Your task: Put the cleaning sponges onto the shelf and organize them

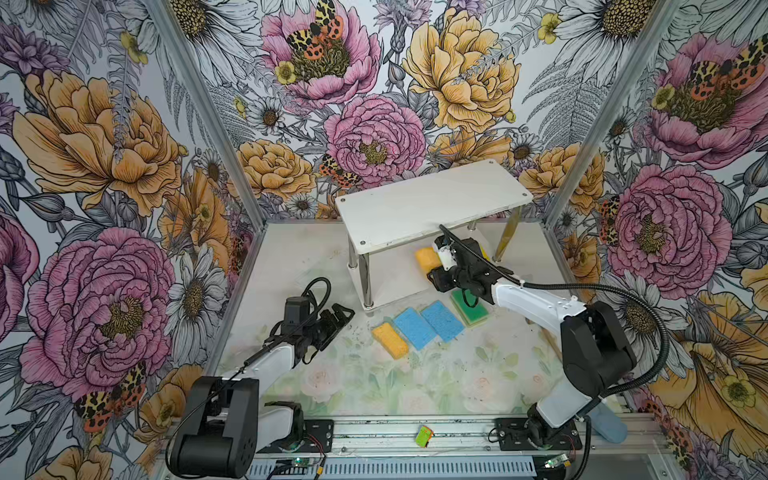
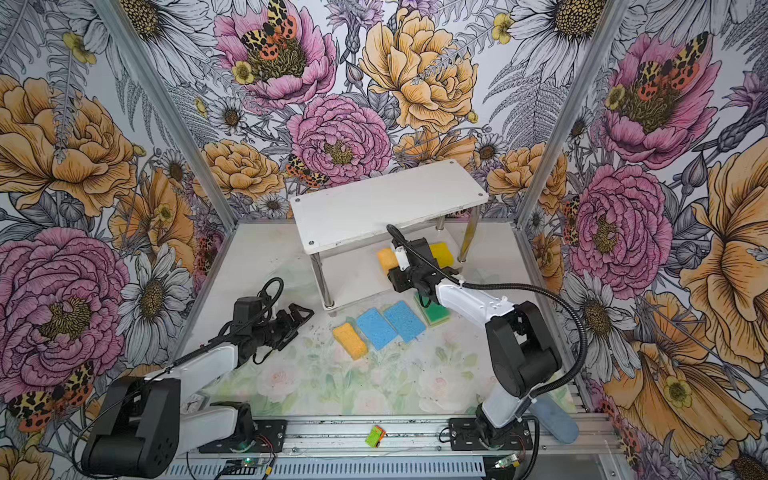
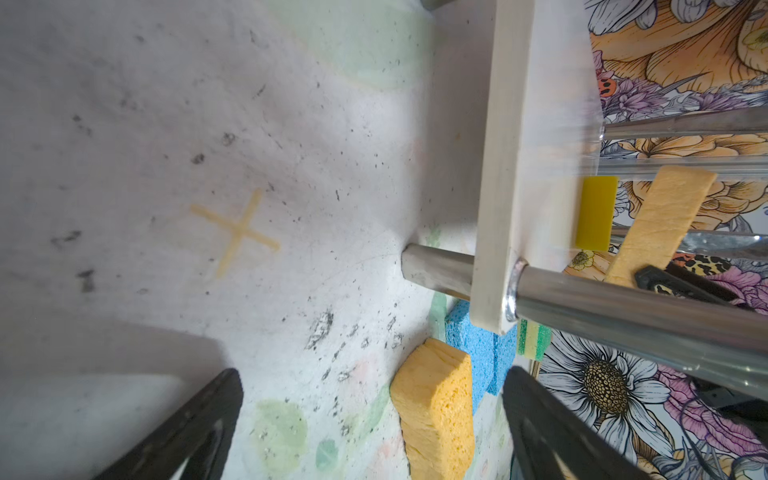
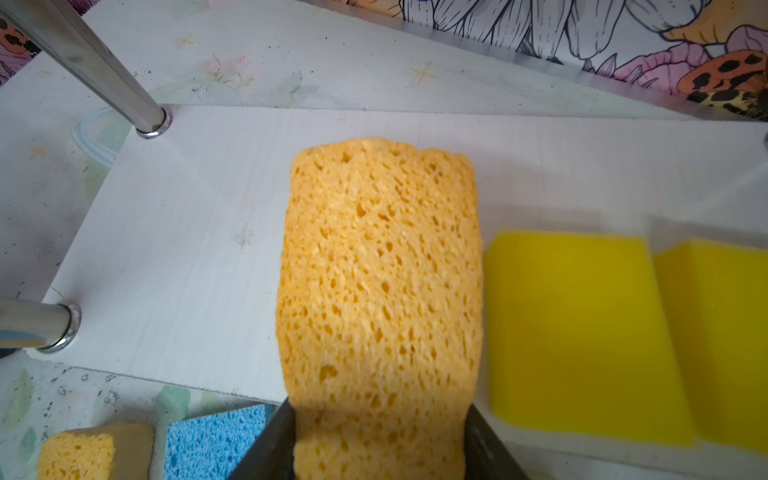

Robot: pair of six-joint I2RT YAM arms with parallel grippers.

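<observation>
Cleaning sponges are split between shelf and table. A porous orange sponge (image 4: 380, 270) is clamped by its near end in the right gripper (image 4: 379, 409), the jaws pressing on its two long sides. It reaches in over the lower board (image 4: 187, 249) of the shelf (image 1: 432, 203), tilted and, as far as the left wrist view lets me judge, hanging just clear of that board. Just beside it, toward the board's right end, lies a bright yellow sponge (image 4: 582, 328) with a second yellow sponge (image 4: 723, 332) close against it. On the table (image 1: 291, 257), just in front of the shelf's front edge, four more lie in a slanted row. From the left there is a loose orange sponge (image 1: 390, 340), then a blue sponge (image 1: 414, 328) touching another blue sponge (image 1: 442, 321). Last comes a green-topped sponge (image 1: 467, 305), partly covered by the right arm. The left gripper (image 1: 343, 321) hovers over the table near the shelf's front left leg (image 1: 365, 282), its jaws wide apart.
</observation>
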